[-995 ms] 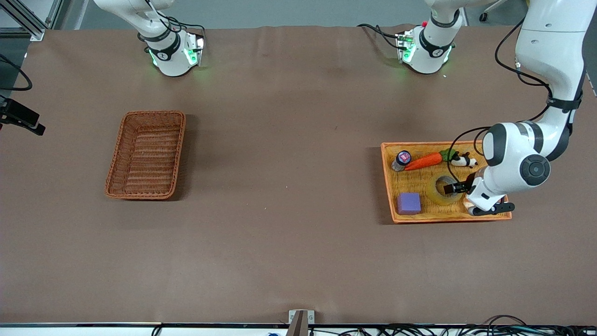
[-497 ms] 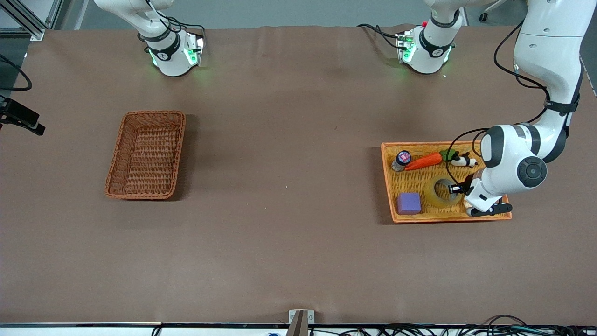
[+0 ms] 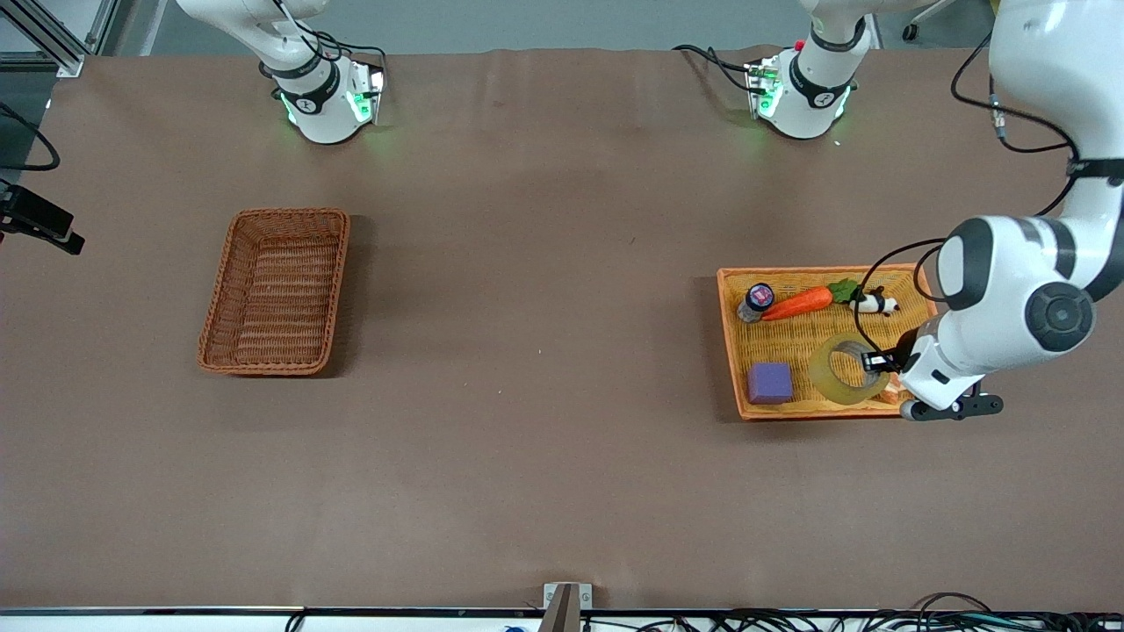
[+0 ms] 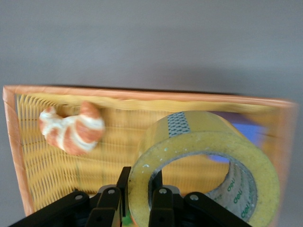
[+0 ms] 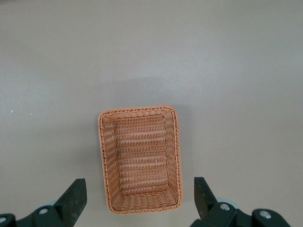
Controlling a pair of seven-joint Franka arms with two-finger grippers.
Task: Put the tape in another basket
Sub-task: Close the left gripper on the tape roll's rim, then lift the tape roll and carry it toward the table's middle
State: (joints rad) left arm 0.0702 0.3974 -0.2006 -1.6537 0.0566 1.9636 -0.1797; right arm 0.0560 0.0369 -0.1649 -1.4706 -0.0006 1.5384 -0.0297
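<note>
The tape (image 3: 841, 376), a yellowish translucent ring, hangs tilted over the light orange tray basket (image 3: 731, 338) at the left arm's end of the table. My left gripper (image 3: 878, 362) is shut on the ring's wall. In the left wrist view one finger (image 4: 122, 182) is outside the tape (image 4: 208, 142) and the other is inside its hole, with my left gripper (image 4: 140, 180) pinching the wall. The reddish-brown wicker basket (image 3: 274, 291) stands at the right arm's end. My right gripper (image 5: 139, 191) waits open, high over that basket (image 5: 140, 158).
In the tray lie a carrot (image 3: 797, 304), a small bottle (image 3: 755, 302), a panda toy (image 3: 874, 304), a purple block (image 3: 770, 383) and a croissant toy (image 4: 73, 128). The tray's rim (image 4: 142, 93) rises around them. Brown table stretches between the two baskets.
My left gripper went from open around the tape's wall to shut on it. It then rose and shifted toward the tray's near edge, tilting the tape up. The right arm stayed still.
</note>
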